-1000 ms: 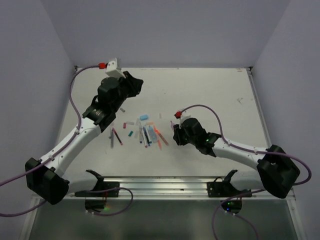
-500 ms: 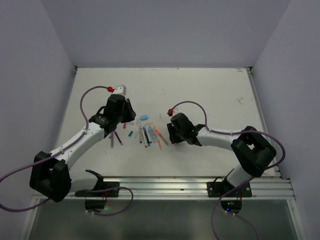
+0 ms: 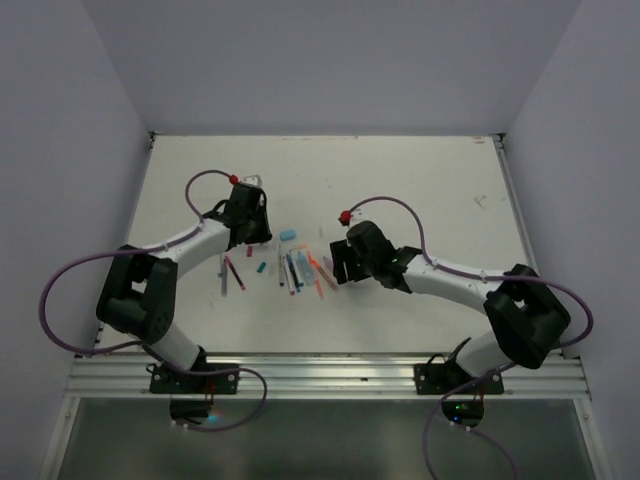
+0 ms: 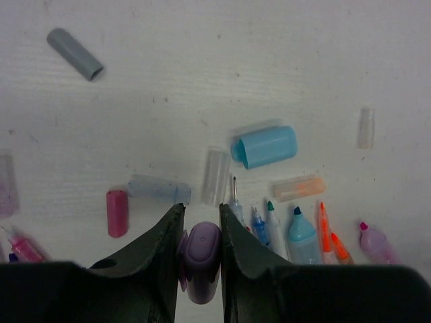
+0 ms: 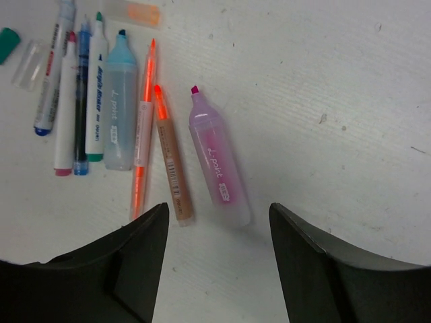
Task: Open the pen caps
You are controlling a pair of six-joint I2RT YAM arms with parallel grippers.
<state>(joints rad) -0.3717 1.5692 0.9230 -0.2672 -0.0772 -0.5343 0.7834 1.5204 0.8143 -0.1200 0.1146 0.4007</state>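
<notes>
Left jaws, closed almost fully, pinch a purple cap [image 4: 200,259] between their tips. Just beyond them loose pen caps lie scattered on the white surface [image 3: 420,180]: a dark red cap [image 4: 116,212], a clear cap [image 4: 215,176] and a light blue cap [image 4: 264,145]. A grey cap [image 4: 75,54] lies well apart, farther out.

Right jaws stand wide apart and grip nothing. A pink-purple highlighter [image 5: 217,161] lies flat in the gap between them, touching neither finger, its bare tip pointing away. Beside it, uncapped pens lie in a close row: a brown-bodied pen [image 5: 172,161], an orange pen [image 5: 143,134], a light blue highlighter [image 5: 121,101] and a white marker [image 5: 96,87].

From above, the pens cluster mid-surface between the arms, with bare surface beyond toward the far and right edges.
</notes>
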